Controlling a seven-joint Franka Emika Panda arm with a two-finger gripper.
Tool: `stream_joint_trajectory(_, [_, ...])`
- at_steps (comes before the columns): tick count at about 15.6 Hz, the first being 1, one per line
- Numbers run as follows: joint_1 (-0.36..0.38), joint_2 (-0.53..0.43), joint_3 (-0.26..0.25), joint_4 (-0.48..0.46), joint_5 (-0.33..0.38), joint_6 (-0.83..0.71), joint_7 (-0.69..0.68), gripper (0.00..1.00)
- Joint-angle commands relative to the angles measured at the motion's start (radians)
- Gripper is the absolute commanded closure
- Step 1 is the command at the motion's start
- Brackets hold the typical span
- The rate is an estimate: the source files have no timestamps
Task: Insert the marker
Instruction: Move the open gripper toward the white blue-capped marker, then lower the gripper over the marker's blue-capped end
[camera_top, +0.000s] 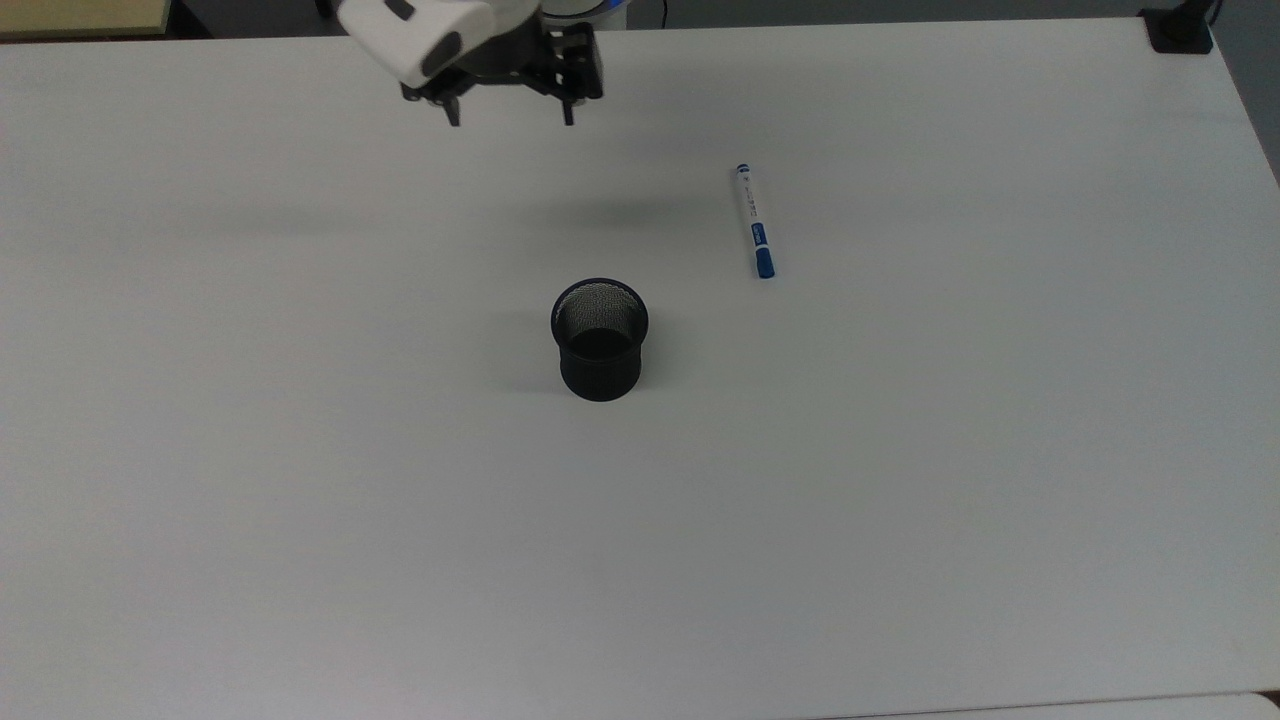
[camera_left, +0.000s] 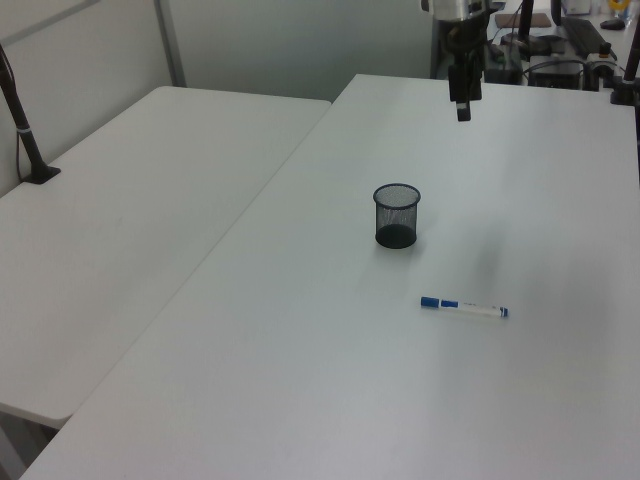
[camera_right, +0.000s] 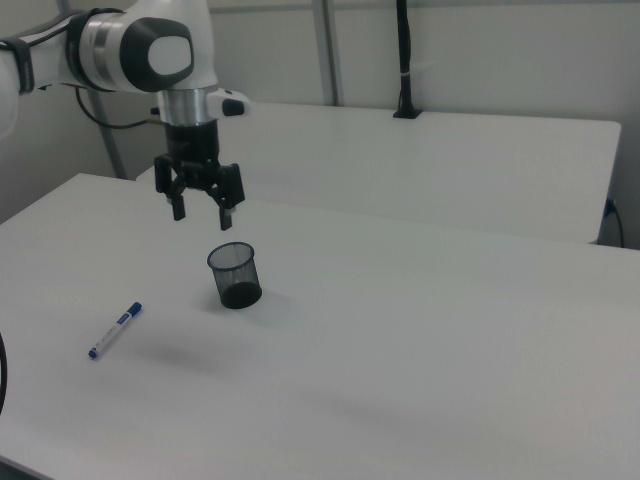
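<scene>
Up above the table, the gripper hangs spread and empty, fingers down, probably prepping a pick. Marker lies flat, well apart from the mesh cup.

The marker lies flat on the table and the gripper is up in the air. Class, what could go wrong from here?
1. The slim white marker with the blue cap lies flat, so it could roll or slip from the open gripper.
2. The black mesh cup stands loose on the white table; a misaligned insertion might tip it.
</scene>
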Motion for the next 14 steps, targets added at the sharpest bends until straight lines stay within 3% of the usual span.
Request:
stream_joint_trajectory(1, [0.099,0.024,-0.004,0.009,0.014,0.020,-0.017,0.00])
stream_joint_trajectory(7, [0.187,0.123,-0.003,0.018,0.034,0.034,-0.007,0.00])
stream_joint_trajectory(14, [0.289,0.228,-0.004,0.015,0.032,0.152,0.073,0.00])
